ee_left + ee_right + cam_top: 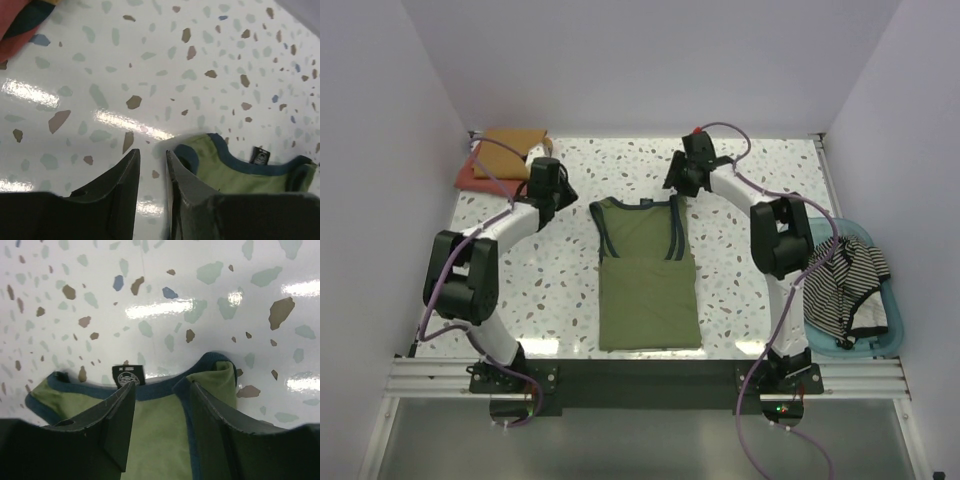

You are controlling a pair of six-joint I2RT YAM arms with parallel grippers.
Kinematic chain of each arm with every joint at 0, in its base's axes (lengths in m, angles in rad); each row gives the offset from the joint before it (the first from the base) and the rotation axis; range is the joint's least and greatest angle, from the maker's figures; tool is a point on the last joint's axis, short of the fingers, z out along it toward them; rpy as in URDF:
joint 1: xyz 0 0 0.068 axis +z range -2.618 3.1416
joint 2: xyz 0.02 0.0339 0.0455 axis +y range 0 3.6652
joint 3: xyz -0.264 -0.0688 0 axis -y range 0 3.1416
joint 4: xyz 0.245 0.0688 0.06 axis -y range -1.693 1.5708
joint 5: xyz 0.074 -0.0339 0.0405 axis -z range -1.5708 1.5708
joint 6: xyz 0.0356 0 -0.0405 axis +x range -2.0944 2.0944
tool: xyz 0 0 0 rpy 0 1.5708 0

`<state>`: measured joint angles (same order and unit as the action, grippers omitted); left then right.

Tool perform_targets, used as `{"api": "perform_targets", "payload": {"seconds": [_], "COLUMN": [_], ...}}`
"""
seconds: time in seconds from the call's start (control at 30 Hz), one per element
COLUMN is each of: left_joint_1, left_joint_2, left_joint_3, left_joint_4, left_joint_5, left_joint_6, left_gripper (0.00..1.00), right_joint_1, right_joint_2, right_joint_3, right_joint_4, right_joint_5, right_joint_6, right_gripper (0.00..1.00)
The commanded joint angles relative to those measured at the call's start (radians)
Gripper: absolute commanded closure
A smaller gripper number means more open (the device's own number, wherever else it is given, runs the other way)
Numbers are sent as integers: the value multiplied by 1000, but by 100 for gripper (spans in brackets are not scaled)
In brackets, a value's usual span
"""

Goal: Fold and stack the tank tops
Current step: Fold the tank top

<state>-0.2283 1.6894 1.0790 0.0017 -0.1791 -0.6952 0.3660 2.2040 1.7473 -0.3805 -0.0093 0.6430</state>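
Table (560, 300): terrazzo-pattern top, both arms reaching toward its far half.

Olive green tank top (648, 300): lies flat at the table's centre, neckline and navy-trimmed straps toward the far edge. A horizontal fold line crosses it about mid-length. A small black neck label (128, 375) sticks out past the collar's far edge.

Right gripper (160, 387): positioned over the far right shoulder of the olive green tank top, at the neckline. The jaws stand well apart with the navy trim and green cloth visible between them, and nothing is clamped. Whether the fingertips rest on the cloth or sit just above it cannot be told from the wrist view.

Left gripper (151, 152): over bare table just beside the garment's far left strap. The jaws are partly open, with speckled table surface visible in the gap, and nothing is held.

Striped tank top (845, 285): crumpled, black and white, in the blue basket (855, 230) at the table's right edge.

Mustard tank top (510, 150): folded, resting on the red tank top (470, 178) at the far left corner.
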Motion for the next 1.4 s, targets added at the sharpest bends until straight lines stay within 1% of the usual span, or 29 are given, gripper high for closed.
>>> {"api": "perform_targets", "payload": {"seconds": [0.0, 0.03, 0.07, 0.1, 0.13, 0.2, 0.27, 0.3, 0.33, 0.4, 0.53, 0.6, 0.8, 1.0, 1.1, 1.2, 1.27, 1.3, 1.37], "left_joint_1": [46, 50, 53, 58, 58, 58, 58, 58, 58, 57, 53, 49, 41, 20, 9, 7, 4, 1, -2], "left_joint_2": [81, 113, 125, 157, 174, 231, 254, 268, 273, 282, 300, 300, 290, 265, 260, 282, 292, 297, 306], "left_joint_3": [2, 7, 16, 22, 44, 71, 87, 84, 84, 78, 73, 67, 39, 30, 33, 58, 71, 85, 96], "left_joint_4": [-16, -17, 16, 33, 37, 35, 50, 79, 84, 127, 172, 190, 231, 254, 267, 284, 287, 287, 287], "left_joint_5": [55, 58, 72, 82, 99, 128, 171, 173, 208, 236, 306, 316, 357, 395, 405, 443, 441, 441, 441], "left_joint_6": [17, 22, 25, 31, 34, 37, 36, 23, 17, 11, 2, -6, -17, -30, -35, -52, -64, -67, -82], "left_gripper": [69, 70, 70, 73, 74, 79, 81, 82, 82, 82, 85, 85, 86, 87, 86, 86, 86, 86, 86], "right_joint_1": [7, 11, 22, 28, 43, 60, 97, 109, 137, 157, 191, 197, 214, 214, 212, 211, 206, 200, 192], "right_joint_2": [-107, -109, -104, -99, -96, -81, -63, -35, -20, 16, 114, 140, 241, 342, 349, 336, 323, 309, 304], "right_joint_3": [52, 50, 49, 50, 49, 34, 43, 52, 63, 104, 159, 181, 250, 331, 311, 287, 258, 251, 236], "right_joint_4": [18, 23, 25, 25, 26, 49, 78, 81, 86, 86, 121, 138, 163, 189, 219, 249, 267, 279, 298], "right_joint_5": [-47, -49, -52, -55, -60, -86, -101, -103, -103, -115, -167, -184, -221, -257, -270, -267, -253, -251, -262], "right_joint_6": [-16, -22, -22, -23, -23, -13, 4, 7, 15, 27, 90, 119, 171, 216, 248, 259, 264, 271, 280], "right_gripper": [49, 49, 50, 51, 55, 59, 68, 71, 77, 82, 89, 91, 94, 94, 94, 94, 91, 88, 86]}}
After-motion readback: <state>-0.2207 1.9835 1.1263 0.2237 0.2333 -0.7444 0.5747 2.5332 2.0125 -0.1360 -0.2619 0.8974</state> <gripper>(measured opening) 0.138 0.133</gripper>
